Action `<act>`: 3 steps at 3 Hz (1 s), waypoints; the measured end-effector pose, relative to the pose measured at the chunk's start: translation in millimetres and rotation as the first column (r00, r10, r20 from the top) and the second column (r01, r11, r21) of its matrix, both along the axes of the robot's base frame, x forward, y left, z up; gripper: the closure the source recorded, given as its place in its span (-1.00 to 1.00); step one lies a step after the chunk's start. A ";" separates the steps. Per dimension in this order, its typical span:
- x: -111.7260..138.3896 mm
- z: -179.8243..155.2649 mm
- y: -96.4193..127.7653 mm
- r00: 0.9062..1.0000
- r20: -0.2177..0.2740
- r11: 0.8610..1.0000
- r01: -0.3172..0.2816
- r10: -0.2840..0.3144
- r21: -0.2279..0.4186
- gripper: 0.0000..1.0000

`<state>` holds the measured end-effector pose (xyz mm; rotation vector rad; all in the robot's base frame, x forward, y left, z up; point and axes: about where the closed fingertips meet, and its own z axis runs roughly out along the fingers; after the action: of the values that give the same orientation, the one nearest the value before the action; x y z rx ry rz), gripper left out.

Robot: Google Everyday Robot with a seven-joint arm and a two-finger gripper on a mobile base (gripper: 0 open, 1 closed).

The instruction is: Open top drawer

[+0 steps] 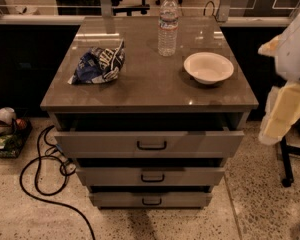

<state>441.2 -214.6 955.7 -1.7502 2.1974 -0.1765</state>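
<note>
The top drawer [149, 143] is the widest of three grey-beige drawers in a brown-topped cabinet. It stands pulled out a little, with a dark gap behind its front panel. Its small black loop handle [151, 145] sits at the middle of the panel. My gripper [285, 111] hangs at the right edge of the view as a white and pale-yellow shape. It is well above the cabinet top, to the right of the drawer, and apart from the drawer and its handle.
On the cabinet top [150, 91] are a crumpled blue chip bag [99, 64], a clear water bottle [168, 25] and a white bowl [208, 67]. Two narrower drawers [151, 176] sit below. A black cable [40, 179] loops on the floor at the left, near some clutter [5, 129].
</note>
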 end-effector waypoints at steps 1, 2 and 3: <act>3.8 -54.9 -0.2 1.000 0.020 0.998 -0.011 0.012 -0.066 -1.00; 13.3 -139.1 6.0 0.997 0.073 0.995 -0.026 0.033 -0.093 -1.00; 13.3 -139.0 6.0 0.997 0.072 0.995 -0.026 0.033 -0.093 -1.00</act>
<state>454.5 -208.6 816.6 -1.7931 2.1415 -0.3352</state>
